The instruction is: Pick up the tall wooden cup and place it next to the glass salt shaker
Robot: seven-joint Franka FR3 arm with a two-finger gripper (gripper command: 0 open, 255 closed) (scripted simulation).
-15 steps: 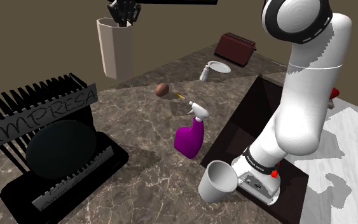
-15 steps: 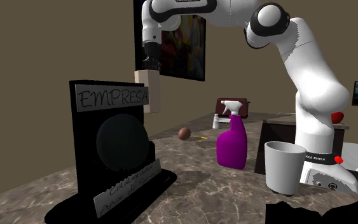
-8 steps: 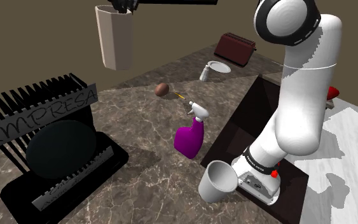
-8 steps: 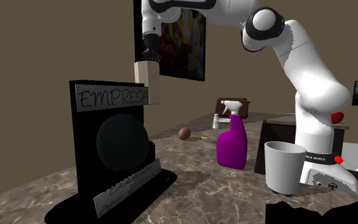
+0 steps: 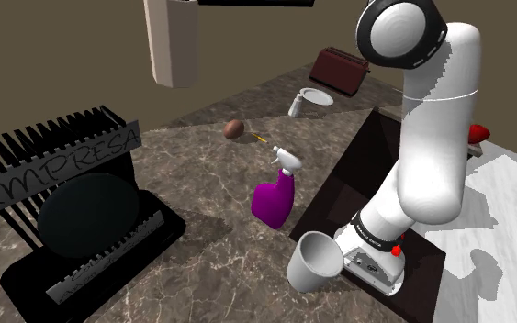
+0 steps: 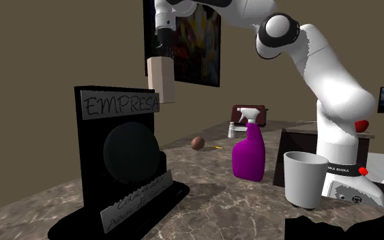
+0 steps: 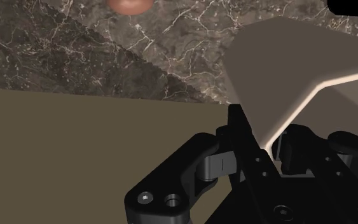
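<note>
Gripper (image 6: 160,53) clamped on rim of tall cup (image 6: 160,80), one finger each side of the cup wall, seen close up in wrist view. Holding it high in the air, roughly upright, well above marble counter (image 5: 201,174) & touching nothing else. Pale beige, no wood grain to make out. In second exterior view, hanging in front of tan wall (image 6: 40,54), above top right corner of black dish rack (image 6: 125,157) w/ "EMPRESA" sign. Well apart from salt shaker (image 5: 296,106): small, drawn white, standing at far end of counter just beside white plate (image 5: 319,95), w/ dark red toaster (image 5: 341,68) behind. Down on counter btwn cup & shaker in shoulder view: brown ball (image 5: 233,128). Nearer the stand: purple spray bottle (image 5: 274,197), upright, white trigger head; then white mug (image 5: 315,262) just beside base of arm (image 5: 431,138)
</note>
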